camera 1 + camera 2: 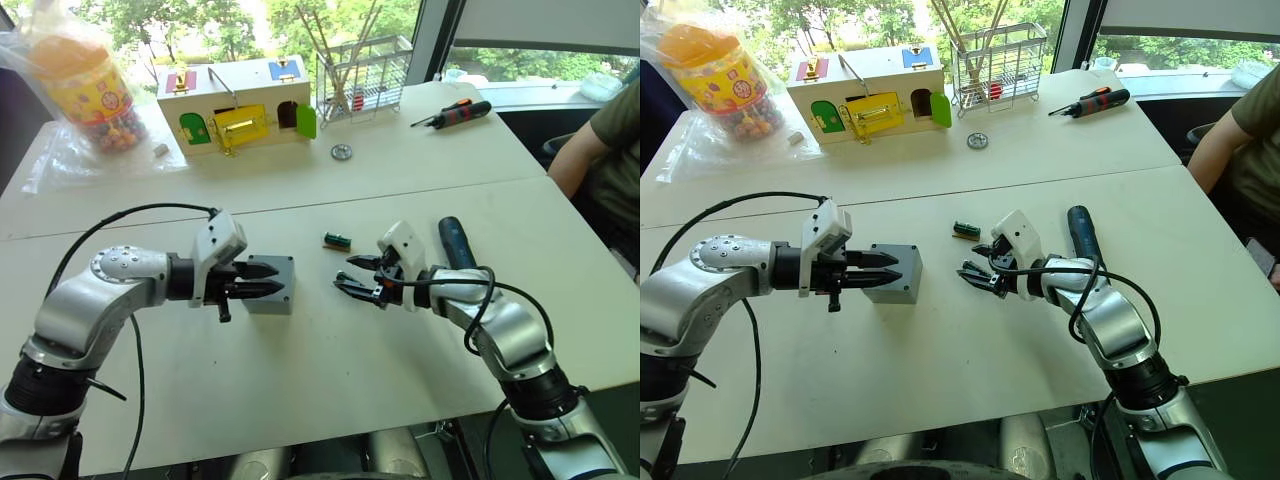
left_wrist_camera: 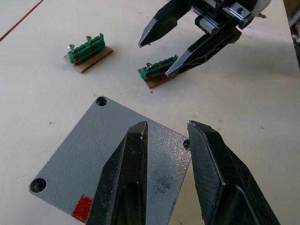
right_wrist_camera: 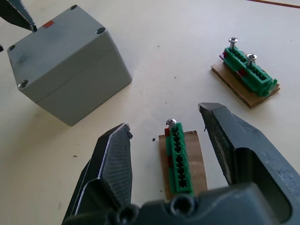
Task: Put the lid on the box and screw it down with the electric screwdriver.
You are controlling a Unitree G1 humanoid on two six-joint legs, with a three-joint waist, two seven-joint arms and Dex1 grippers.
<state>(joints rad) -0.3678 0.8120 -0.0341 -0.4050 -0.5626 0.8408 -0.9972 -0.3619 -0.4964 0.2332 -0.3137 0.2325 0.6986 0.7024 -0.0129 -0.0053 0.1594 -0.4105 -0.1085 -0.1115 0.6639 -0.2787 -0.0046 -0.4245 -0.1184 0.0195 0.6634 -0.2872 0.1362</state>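
Fingers of the right end effector [image 3: 164,140] are standing wide apart, straddling a green screw strip [image 3: 179,159] that is lying on a scrap of cardboard and carrying one screw at its far end. Just beyond it, a second green strip [image 3: 247,72] is holding two screws. Behind the right wrist, the electric screwdriver [image 1: 456,243] is lying on the white surface [image 1: 330,400]. Facing it from the other side, the left end effector [image 1: 262,280] is hovering with its fingers narrowly parted over the grey box [image 3: 65,63], gripping nothing. The lid [image 2: 112,159] is sitting on the box, its corner holes empty. Far beyond both, an orange-handled screwdriver [image 1: 460,114] and a wooden latch box [image 1: 235,103] are resting.
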